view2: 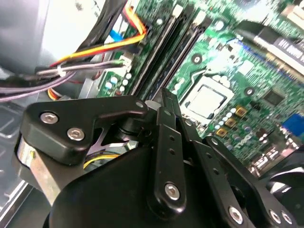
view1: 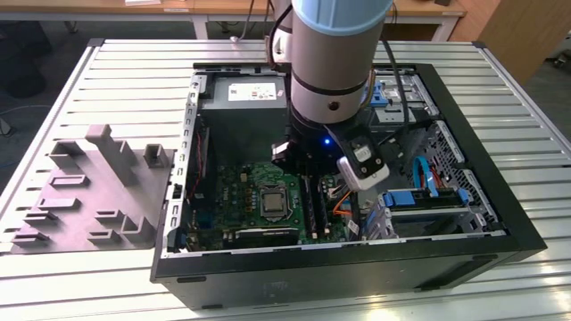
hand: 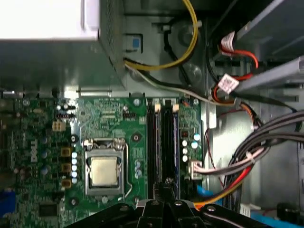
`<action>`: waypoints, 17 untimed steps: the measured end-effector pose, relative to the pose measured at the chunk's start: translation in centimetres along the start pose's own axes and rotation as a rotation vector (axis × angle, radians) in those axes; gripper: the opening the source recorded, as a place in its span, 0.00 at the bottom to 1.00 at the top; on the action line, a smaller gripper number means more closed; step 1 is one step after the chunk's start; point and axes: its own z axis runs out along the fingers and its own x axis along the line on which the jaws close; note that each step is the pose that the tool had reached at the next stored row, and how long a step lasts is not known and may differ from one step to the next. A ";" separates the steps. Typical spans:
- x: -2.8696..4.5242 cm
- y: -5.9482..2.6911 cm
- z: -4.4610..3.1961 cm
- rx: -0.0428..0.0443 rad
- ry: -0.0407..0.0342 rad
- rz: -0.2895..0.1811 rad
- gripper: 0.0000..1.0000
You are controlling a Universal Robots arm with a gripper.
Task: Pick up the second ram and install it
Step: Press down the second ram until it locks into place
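The second ram point(hand: 175, 142) is a thin dark blue-green strip standing on edge in the outermost of the long black memory slots point(hand: 151, 142), beside the processor socket point(hand: 104, 171). It also shows in the second wrist view as the ram point(view2: 184, 53) running away from the fingertips. My gripper point(hand: 168, 183) is shut, its narrow tips together over the slots. I cannot tell whether the tips touch the stick. In the exterior view the gripper point(view1: 308, 175) reaches down into the open computer case point(view1: 499, 221) above the green motherboard point(view1: 241, 194).
Bundled cables point(hand: 247, 166) and yellow, orange and red wires point(view2: 114, 45) run close beside the slots. The power supply point(view1: 241, 100) sits at the case's far end and blue drive bays point(view1: 419, 197) lie on the exterior view's right. A grey fixture block point(view1: 89, 187) rests on the slatted table.
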 end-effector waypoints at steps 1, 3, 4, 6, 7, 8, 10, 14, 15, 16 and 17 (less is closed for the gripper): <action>-0.01 -0.30 -0.01 0.0001 0.0000 0.000 0.11; -0.03 -0.87 -0.02 0.0002 0.0001 0.000 0.11; -0.04 -1.15 -0.02 0.0001 0.0000 0.000 0.11; -0.06 -1.66 -0.02 0.0001 0.0000 0.000 0.11; -0.06 -1.88 -0.02 0.0001 0.0000 0.000 0.11; -0.07 -2.08 -0.02 0.0002 0.0001 0.000 0.11; -0.08 -2.34 0.04 0.0001 0.0000 0.000 0.11; -0.07 -2.60 0.25 0.0000 0.0000 0.000 0.11; -0.07 -2.70 0.41 0.0001 0.0000 0.000 0.11; -0.06 -2.75 0.54 0.0002 0.0000 0.001 0.11; -0.06 -2.79 0.66 0.0003 0.0000 0.001 0.11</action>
